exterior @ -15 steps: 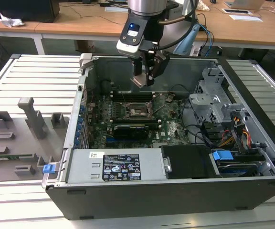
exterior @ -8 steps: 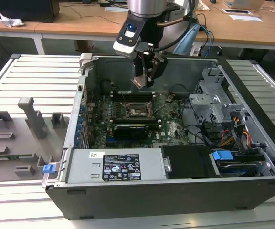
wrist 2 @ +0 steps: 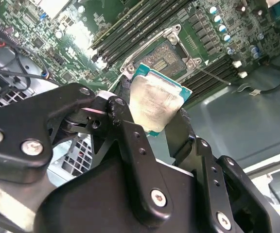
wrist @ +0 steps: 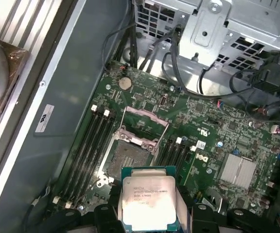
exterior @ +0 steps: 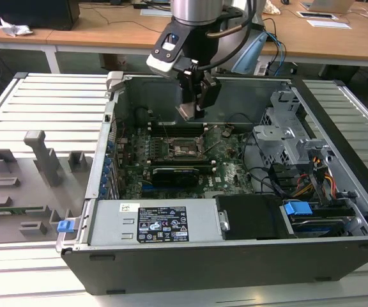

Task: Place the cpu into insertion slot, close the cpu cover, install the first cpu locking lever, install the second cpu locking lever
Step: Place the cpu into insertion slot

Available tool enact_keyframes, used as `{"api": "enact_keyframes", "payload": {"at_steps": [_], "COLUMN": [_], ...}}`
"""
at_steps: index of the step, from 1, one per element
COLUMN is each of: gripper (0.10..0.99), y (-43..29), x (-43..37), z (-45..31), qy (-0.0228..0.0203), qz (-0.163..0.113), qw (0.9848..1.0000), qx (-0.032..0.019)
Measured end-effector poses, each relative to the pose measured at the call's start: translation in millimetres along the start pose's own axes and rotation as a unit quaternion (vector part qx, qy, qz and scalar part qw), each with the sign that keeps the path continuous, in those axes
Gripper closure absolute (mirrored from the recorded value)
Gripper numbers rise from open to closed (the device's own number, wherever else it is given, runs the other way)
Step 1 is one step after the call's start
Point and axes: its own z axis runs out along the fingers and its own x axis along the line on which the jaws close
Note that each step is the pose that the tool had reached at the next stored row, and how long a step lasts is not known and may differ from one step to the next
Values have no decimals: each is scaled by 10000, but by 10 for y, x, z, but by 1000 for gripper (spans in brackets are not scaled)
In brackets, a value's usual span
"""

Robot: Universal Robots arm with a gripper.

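The cpu (wrist 2: 157, 104), a small flat square chip with a pale silver-beige metal top and a green edge, sits in my tool (wrist 2: 153, 112), whose black fingers (wrist 2: 125, 121) are clamped on two opposite edges of it. In both wrist views the chip (wrist: 148, 201) lies flat between the fingers, metal top towards the cameras, and is held in the air clear of the board. In the exterior view the tool (exterior: 190, 110) hangs inside the open case, above the board.

Below the chip lies the insertion slot (wrist: 130, 158), a small square black socket with a dark centre and a thin metal rim; nothing sits in it. The cpu cover (wrist: 136, 139), a thin square silver metal frame with a large cut-out, is swung up off the socket and stands open just beside it. Long black memory slots (wrist: 89, 145) run along both sides of the socket on the green circuit board (wrist: 213, 131).

Around the board is the grey metal computer case (exterior: 171, 262), with a perforated metal drive cage (exterior: 286, 137) and a grey power supply (exterior: 161, 224) bearing a label. The case rests on a pale slatted surface (exterior: 50, 102); a grey moulded fixture tray (exterior: 24, 179) lies on it at the exterior view's left. Beyond stands a wooden desk (exterior: 107, 32).
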Motion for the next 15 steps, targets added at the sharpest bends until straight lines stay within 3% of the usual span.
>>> {"api": "enact_keyframes", "payload": {"at_steps": [6,11,15], "gripper": [557,557,557], "y": [-4,-6,-8], "x": [1,5,6], "z": [48,85,101], "qy": [-44,-51,-33], "qz": [507,603,607], "qw": [9987,9982,9982], "qx": [-8,-11,-17]}}
